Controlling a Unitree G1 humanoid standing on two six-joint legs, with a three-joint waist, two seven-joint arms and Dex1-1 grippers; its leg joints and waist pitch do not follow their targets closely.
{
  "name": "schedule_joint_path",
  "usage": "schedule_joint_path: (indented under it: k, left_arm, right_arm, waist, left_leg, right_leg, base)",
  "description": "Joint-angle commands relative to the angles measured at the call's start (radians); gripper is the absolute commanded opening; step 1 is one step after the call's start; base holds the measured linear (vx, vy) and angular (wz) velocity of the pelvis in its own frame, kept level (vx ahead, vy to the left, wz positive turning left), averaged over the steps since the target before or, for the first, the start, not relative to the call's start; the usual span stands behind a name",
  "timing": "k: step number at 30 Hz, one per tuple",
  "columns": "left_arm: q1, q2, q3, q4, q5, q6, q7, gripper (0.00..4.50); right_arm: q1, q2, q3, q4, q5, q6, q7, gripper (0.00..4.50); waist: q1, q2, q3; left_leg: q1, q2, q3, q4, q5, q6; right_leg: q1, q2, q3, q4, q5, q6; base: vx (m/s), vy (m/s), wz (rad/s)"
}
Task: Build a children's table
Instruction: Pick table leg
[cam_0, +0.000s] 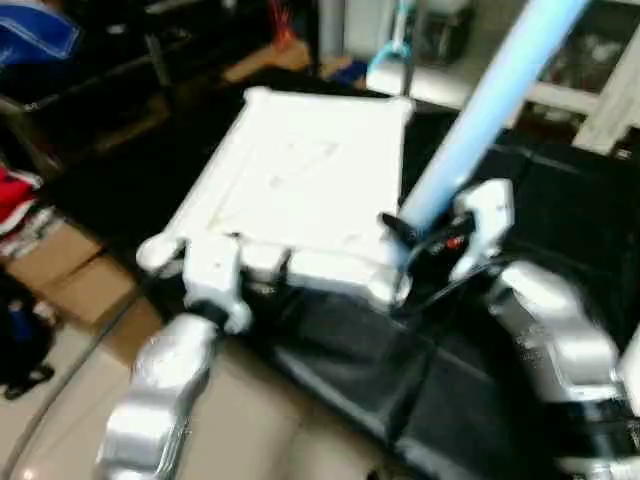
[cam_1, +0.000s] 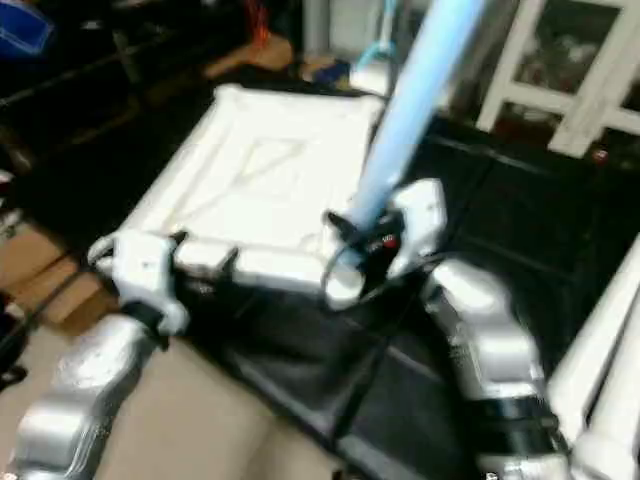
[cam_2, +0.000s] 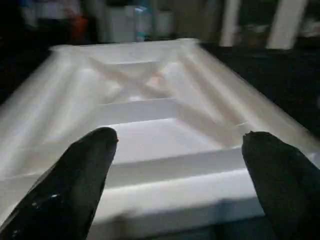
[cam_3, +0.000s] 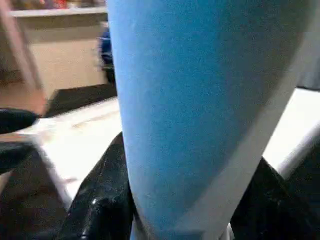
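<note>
Jaws first: the right gripper (cam_0: 432, 238) is clamped around a leg (cam_0: 480, 110), with both black fingers (cam_3: 100, 200) hugging the tube low down in the wrist view. The left gripper (cam_2: 180, 150) is spread wide with nothing in it, hovering just in front of the near edge of the tabletop (cam_0: 300, 170).

That tabletop lies upside down on the black bench (cam_0: 520, 300), X-ribs facing up. The leg's long axis runs from the near right corner up and away to the right, so it's tilted, not upright. Its lower end sits right at the near right corner socket (cam_0: 392, 285), but the picture is too smeared to say whether it's actually in the hole or just next to it.

My guess is this is the seating step for that leg. What matters next is the tilt: the tube has to stand straight over the socket before it gets pushed down. The right arm has it, and the left is closest to the near left corner, so it could steady the top. More white tubes (cam_1: 600, 380) lie off to the right.
</note>
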Motion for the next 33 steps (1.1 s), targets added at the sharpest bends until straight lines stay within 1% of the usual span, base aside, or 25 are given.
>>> schedule_joint_path:
  k: [1,2,3,4,5,6,7,8,9,10,11,13,14,17,20,22,23,25,26,27,28,30,31,32,33]
  left_arm:
    - [0.003,0.019,0.034,-0.009,-0.004,0.006,0.000,4.48]
    - [0.002,0.014,0.038,-0.006,-0.010,0.007,0.001,4.48]
    - [0.002,0.010,0.037,-0.003,-0.017,0.005,-0.001,4.48]
    - [0.003,0.006,0.033,-0.001,-0.025,0.006,-0.005,4.48]
    - [0.009,-0.001,0.018,-0.003,-0.032,0.003,-0.017,4.48]
    - [0.010,-0.002,0.017,-0.003,-0.032,0.002,-0.018,4.48]
    - [0.017,-0.012,0.004,-0.006,-0.037,0.002,-0.022,4.48]
    - [0.027,-0.033,-0.009,-0.008,-0.044,-0.002,-0.026,4.48]
    - [0.030,-0.040,-0.010,-0.007,-0.046,-0.004,-0.022,4.48]
    - [0.033,-0.051,-0.010,-0.004,-0.047,-0.007,-0.012,4.48]
    - [0.035,-0.056,-0.011,0.000,-0.040,-0.009,-0.002,4.48]
    - [0.039,-0.067,-0.011,0.007,-0.022,-0.018,0.027,4.48]
    - [0.042,-0.076,-0.010,0.011,-0.009,-0.026,0.049,4.48]
    - [0.047,-0.099,-0.011,0.015,0.001,-0.035,0.081,4.48]
    - [0.049,-0.098,-0.016,0.005,0.022,-0.035,0.087,4.48]
    - [0.047,-0.098,-0.012,0.000,0.029,-0.033,0.091,4.48]
    - [0.045,-0.095,-0.011,-0.004,0.033,-0.032,0.095,4.48]
    - [0.042,-0.090,-0.009,-0.008,0.038,-0.032,0.100,4.48]
    - [0.040,-0.086,-0.008,-0.009,0.044,-0.034,0.105,4.48]
    - [0.038,-0.088,-0.004,-0.008,0.034,-0.018,0.106,4.48]
    - [0.036,-0.090,0.000,-0.008,0.028,-0.008,0.106,4.48]
    - [0.026,-0.095,0.012,-0.008,0.012,0.015,0.105,4.48]
    - [0.024,-0.088,0.009,-0.010,0.024,0.012,0.102,4.48]
    - [0.023,-0.081,0.007,-0.012,0.031,0.009,0.098,4.48]
    - [0.023,-0.077,0.006,-0.014,0.034,0.008,0.095,4.48]
  right_arm:
    - [-0.012,0.011,0.005,-0.033,0.026,0.028,0.001,1.88]
    - [-0.011,0.010,0.000,-0.037,0.032,0.041,-0.003,1.88]
    - [-0.008,0.007,-0.007,-0.045,0.039,0.051,-0.002,1.88]
    - [-0.004,0.004,-0.011,-0.053,0.044,0.056,-0.001,1.88]
    - [0.007,-0.004,-0.016,-0.069,0.050,0.059,0.004,1.88]
    - [0.008,-0.005,-0.017,-0.071,0.050,0.060,0.004,1.88]
    - [0.019,-0.011,-0.017,-0.083,0.051,0.061,0.006,1.88]
    - [0.032,-0.018,-0.020,-0.096,0.052,0.072,0.003,1.88]
    - [0.035,-0.020,-0.019,-0.096,0.046,0.065,0.004,1.88]
    - [0.038,-0.022,-0.018,-0.098,0.043,0.060,0.006,1.88]
    - [0.040,-0.022,-0.018,-0.101,0.043,0.059,0.007,1.88]
    - [0.041,-0.021,-0.017,-0.108,0.046,0.065,0.005,1.88]
    - [0.040,-0.022,-0.015,-0.114,0.049,0.074,0.004,1.88]
    - [0.036,-0.023,-0.007,-0.119,0.054,0.092,0.008,1.88]
    - [0.030,-0.021,0.010,-0.118,0.053,0.102,0.005,1.88]
    - [0.028,-0.020,0.012,-0.112,0.054,0.103,0.005,1.88]
    - [0.029,-0.018,0.014,-0.108,0.048,0.100,0.006,1.88]
    - [0.028,-0.016,0.014,-0.107,0.047,0.101,0.005,1.88]
    - [0.027,-0.015,0.013,-0.108,0.047,0.103,0.004,1.88]
    - [0.027,-0.015,0.011,-0.109,0.047,0.104,0.002,1.88]
    - [0.027,-0.014,0.010,-0.110,0.047,0.106,0.000,1.88]
    - [0.029,-0.013,0.002,-0.118,0.055,0.122,-0.016,1.88]
    - [0.031,-0.011,-0.001,-0.123,0.058,0.130,-0.026,1.88]
    - [0.034,-0.007,-0.002,-0.130,0.061,0.136,-0.033,1.88]
    - [0.036,-0.005,-0.003,-0.134,0.063,0.140,-0.036,1.88]
  waist:
    - [0.037,-0.031,-0.073]
    - [0.050,-0.012,-0.054]
    - [0.067,0.012,-0.037]
    - [0.067,0.033,-0.036]
    - [0.046,0.083,-0.051]
    - [0.033,0.091,-0.073]
    - [0.045,0.087,-0.077]
    - [0.052,0.087,-0.088]
    - [0.060,0.049,-0.095]
    - [0.061,0.026,-0.099]
    - [0.063,0.006,-0.104]
    - [0.063,-0.015,-0.096]
    - [0.062,-0.008,-0.090]
    - [0.041,-0.002,-0.073]
    - [0.014,0.018,-0.062]
    - [0.011,0.022,-0.059]
    - [0.011,0.010,-0.060]
    - [0.012,-0.015,-0.070]
    - [0.016,-0.078,-0.083]
    - [0.041,-0.095,-0.090]
    - [0.042,-0.079,-0.077]
    - [0.052,-0.049,-0.064]
    - [0.059,-0.039,-0.064]
    - [0.052,-0.007,-0.078]
    - [0.054,-0.019,-0.076]
  left_leg:
    - [-0.115,0.029,-0.027,0.023,0.099,0.003]
    - [-0.091,0.024,-0.017,0.036,0.038,-0.113]
    - [-0.122,0.075,-0.054,0.011,0.088,-0.162]
    - [-0.109,0.095,-0.056,-0.045,0.134,-0.197]
    - [-0.049,0.147,-0.053,-0.158,0.214,-0.215]
    - [0.041,0.295,-0.110,-0.181,0.281,-0.187]
    - [0.037,0.302,-0.090,-0.173,0.345,-0.197]
    - [0.029,0.263,-0.034,-0.154,0.631,-0.228]
    - [0.012,0.178,-0.060,-0.099,0.972,-0.124]
    - [0.002,0.128,-0.031,-0.075,0.975,-0.106]
    - [-0.076,0.088,-0.006,-0.075,0.867,-0.066]
    - [-0.117,0.112,-0.006,-0.109,0.502,-0.004]
    - [-0.106,0.128,-0.007,-0.124,0.346,0.013]
    - [-0.070,0.193,-0.020,-0.153,0.212,0.075]
    - [-0.020,0.328,-0.073,-0.227,0.089,0.172]
    - [-0.022,0.378,-0.073,-0.263,0.069,0.174]
    - [-0.016,0.375,-0.066,-0.262,0.068,0.199]
    - [-0.033,0.306,-0.013,-0.216,0.042,0.245]
    - [-0.084,0.078,0.097,-0.032,-0.061,0.205]
    - [-0.104,0.039,0.108,0.054,-0.108,0.175]
    - [-0.153,0.054,0.081,0.075,-0.014,0.103]
    - [-0.165,0.071,0.033,-0.012,0.109,0.069]
    - [-0.155,0.092,0.013,-0.047,0.132,0.095]
    - [-0.081,0.170,-0.004,-0.097,0.107,0.098]
    - [-0.078,0.175,-0.009,-0.108,0.086,0.104]
  right_leg:
    - [0.182,-0.141,0.118,-0.132,-0.122,-0.275]
    - [0.157,-0.082,0.185,-0.166,-0.154,-0.391]
    - [0.161,-0.063,0.193,-0.167,-0.126,-0.411]
    - [0.130,-0.002,0.169,-0.154,-0.105,-0.345]
    - [0.072,0.086,0.074,-0.110,-0.103,-0.129]
    - [-0.038,0.037,0.029,0.008,-0.154,-0.025]
    - [-0.037,0.018,0.015,0.022,-0.115,-0.003]
    - [-0.040,0.013,-0.011,0.012,0.053,0.004]
    - [-0.003,-0.018,0.003,-0.047,0.310,-0.017]
    - [0.007,-0.026,0.016,-0.069,0.418,-0.052]
    - [0.082,-0.051,0.046,-0.039,0.670,-0.161]
    - [0.109,-0.075,0.054,-0.052,0.754,-0.211]
    - [0.100,-0.069,0.040,-0.067,0.604,-0.240]
    - [0.068,-0.041,0.007,-0.094,0.143,-0.306]
    - [0.021,-0.014,-0.052,-0.056,-0.103,-0.237]
    - [-0.001,-0.013,-0.068,0.011,-0.126,-0.159]
    - [-0.014,-0.025,-0.054,0.024,-0.117,-0.151]
    - [0.001,-0.051,-0.039,-0.037,-0.022,-0.317]
    - [0.049,-0.017,-0.015,-0.161,-0.044,-0.445]
    - [0.077,-0.043,0.002,-0.180,-0.114,-0.470]
    - [0.109,-0.078,0.009,-0.179,-0.168,-0.426]
    - [0.125,-0.108,0.015,-0.191,-0.202,-0.081]
    - [0.121,-0.118,0.023,-0.197,-0.208,0.011]
    - [0.069,-0.059,0.046,-0.212,-0.280,0.133]
    - [0.076,-0.045,0.039,-0.177,-0.281,0.167]
  base:
    - [0.177,0.019,-0.02]
    - [0.136,0.023,-0.25]
    - [0.108,0.074,-0.47]
    - [0.108,0.074,-0.47]
    - [0.118,0.141,-0.59]
    - [0.128,0.145,-0.51]
    - [0.128,0.145,-0.51]
    - [0.105,0.113,-0.41]
    - [0.093,0.057,-0.27]
    - [0.093,0.057,-0.27]
    - [0.074,-0.032,-0.04]
    - [0.016,-0.067,-0.03]
    - [-0.020,-0.060,0.00]
    - [-0.029,-0.057,0.05]
    - [-0.035,-0.077,0.19]
    - [-0.044,-0.143,0.24]
    - [-0.037,-0.188,0.22]
    - [-0.038,-0.241,0.16]
    - [-0.031,-0.247,0.09]
    - [-0.036,-0.222,0.03]
    - [-0.036,-0.222,0.03]
    - [-0.061,-0.172,-0.01]
    - [-0.068,-0.148,0.01]
    - [-0.072,-0.114,-0.27]
    - [-0.058,-0.078,-0.53]
